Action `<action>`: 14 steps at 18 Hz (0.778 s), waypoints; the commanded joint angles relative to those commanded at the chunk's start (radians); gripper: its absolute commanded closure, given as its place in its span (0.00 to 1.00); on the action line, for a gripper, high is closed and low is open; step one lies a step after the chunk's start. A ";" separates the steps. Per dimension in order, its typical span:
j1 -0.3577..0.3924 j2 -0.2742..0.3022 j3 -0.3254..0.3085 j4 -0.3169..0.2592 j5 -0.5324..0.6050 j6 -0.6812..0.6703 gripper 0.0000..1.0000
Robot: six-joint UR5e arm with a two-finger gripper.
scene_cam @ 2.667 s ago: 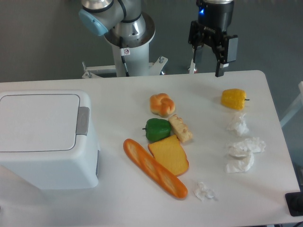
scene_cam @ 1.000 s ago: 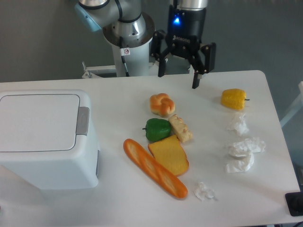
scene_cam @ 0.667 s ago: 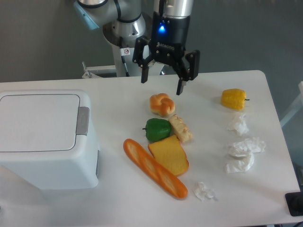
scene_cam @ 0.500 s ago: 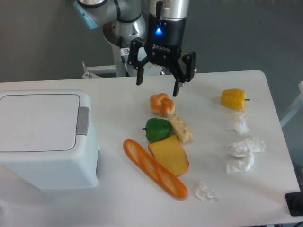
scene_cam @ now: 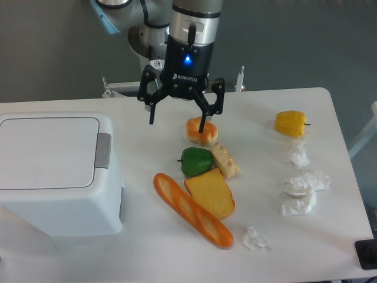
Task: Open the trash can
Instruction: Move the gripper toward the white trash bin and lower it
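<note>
Overhead, the black hand [scene_cam: 177, 125] hangs spread, right of the smooth, boxy white trash can [scene_cam: 56, 174].

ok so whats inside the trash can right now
Can't tell. The trash can has its flat lid shut, with the grey latch at the lid's right edge, so the inside is fully covered. The open gripper hangs off to its right, not touching it.

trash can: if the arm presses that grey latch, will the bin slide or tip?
Probably stays put: the trash can is wide, boxy and sits flat on the table. It looks like hollow plastic, so likely light; a sideways shove might slide it. The grey latch sits at the lid edge, so pressing straight down seems safest.
</note>
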 joint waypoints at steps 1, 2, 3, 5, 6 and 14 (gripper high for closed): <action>-0.005 -0.008 0.003 0.008 -0.015 -0.040 0.00; -0.008 -0.011 0.003 0.015 -0.025 -0.074 0.00; -0.009 -0.015 0.003 0.022 -0.026 -0.098 0.00; -0.014 -0.022 0.003 0.022 -0.041 -0.126 0.00; -0.014 -0.025 0.003 0.022 -0.060 -0.132 0.00; -0.020 -0.040 -0.012 0.020 -0.107 -0.161 0.00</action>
